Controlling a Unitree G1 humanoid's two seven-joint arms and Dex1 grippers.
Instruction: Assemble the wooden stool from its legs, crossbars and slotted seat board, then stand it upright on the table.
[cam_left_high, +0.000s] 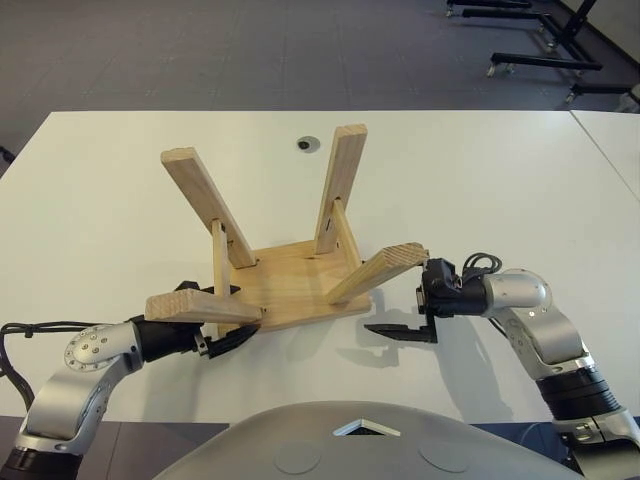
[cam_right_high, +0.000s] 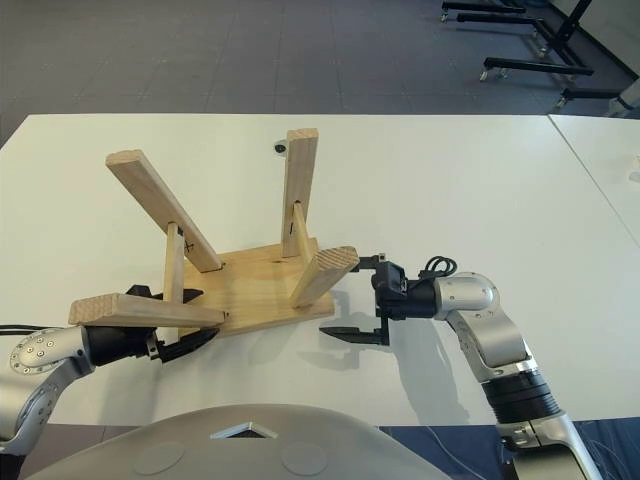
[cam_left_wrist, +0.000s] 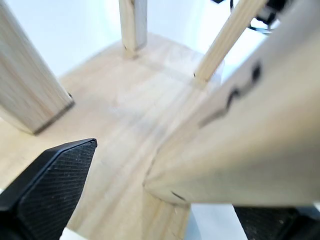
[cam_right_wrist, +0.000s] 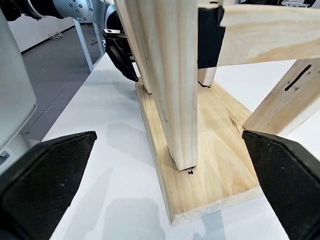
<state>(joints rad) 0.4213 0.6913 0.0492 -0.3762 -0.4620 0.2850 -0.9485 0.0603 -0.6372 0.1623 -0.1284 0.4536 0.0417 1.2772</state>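
Down to flipping stool (cam_left_high: 300, 285) upright: calls for closing left gripper (cam_left_high: 238, 315), open astride leg (cam_left_high: 190, 303), and empty, gaping right gripper (cam_right_high: 340, 297).

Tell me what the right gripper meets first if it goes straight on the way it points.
Probably the stool leg nearest it, centred between the open fingers of the right gripper, with the seat board just beneath. Exact depth is unclear.

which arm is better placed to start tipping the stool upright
Left, probably. The left gripper straddles the near-left leg, a finger on each side, so it only needs to close. The right gripper hangs open just short of the near-right leg, not around it.
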